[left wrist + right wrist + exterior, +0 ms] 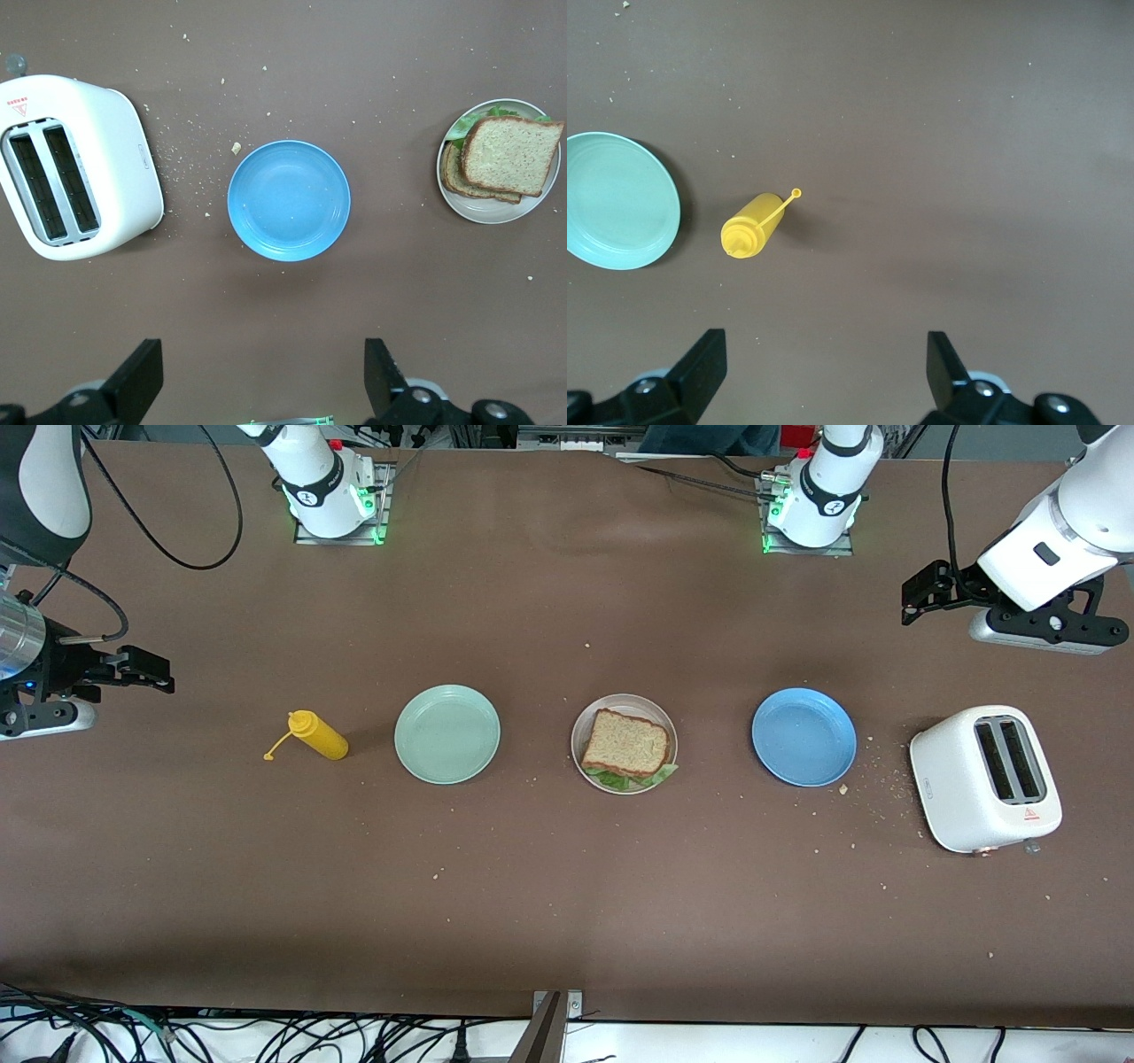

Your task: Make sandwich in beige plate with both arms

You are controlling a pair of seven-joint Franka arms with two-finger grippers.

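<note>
Left pincer (912,602) spread wide and empty, hanging over bare desk (567,903) up at 11 o'clock from the toaster (986,778). Right pincer (155,673) same deal, over the desk at 10 o'clock from the mustard (317,735). Looks pretty much done: sandwich (627,748) stacked on the beige plate (584,731), mid-desk between mint plate (446,733) and blue plate (803,736). Top slice sits a bit skewed, lettuce (620,780) poking out at 6 o'clock. Probably nothing left but parking both arms.
</note>
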